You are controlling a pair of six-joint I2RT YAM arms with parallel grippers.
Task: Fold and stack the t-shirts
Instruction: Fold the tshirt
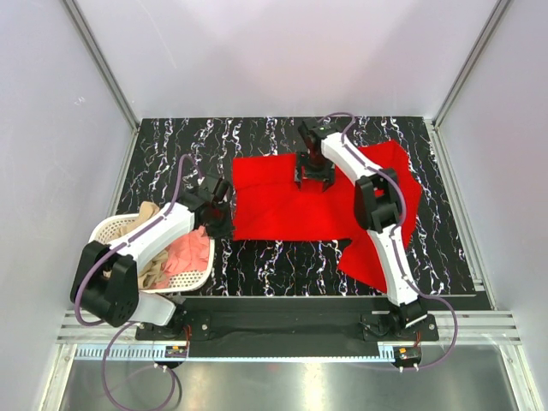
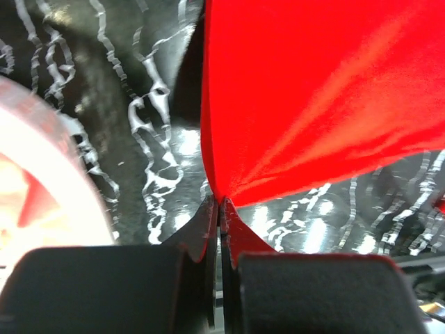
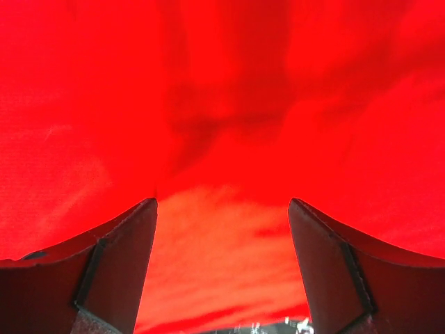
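Overhead, red t-shirt [image 1: 274, 201] spread on the marbled table [image 1: 171, 145], pink t-shirt [image 1: 193, 250] and tan t-shirt [image 1: 147, 214] in the basket [image 1: 107, 227], left wrist, left gripper [image 2: 219, 205] clamped on the red t-shirt's corner beside the basket, right wrist, right gripper [image 3: 222, 209] agape over red cloth.

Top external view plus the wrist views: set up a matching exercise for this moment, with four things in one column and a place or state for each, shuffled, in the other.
Things:
1. red t-shirt
2. left gripper
3. right gripper
4. pink t-shirt

Places or states:
A. inside the basket
B. open, just above red cloth
C. lying on the table
D. shut on an edge of red cloth

Pairs: 1-C, 2-D, 3-B, 4-A
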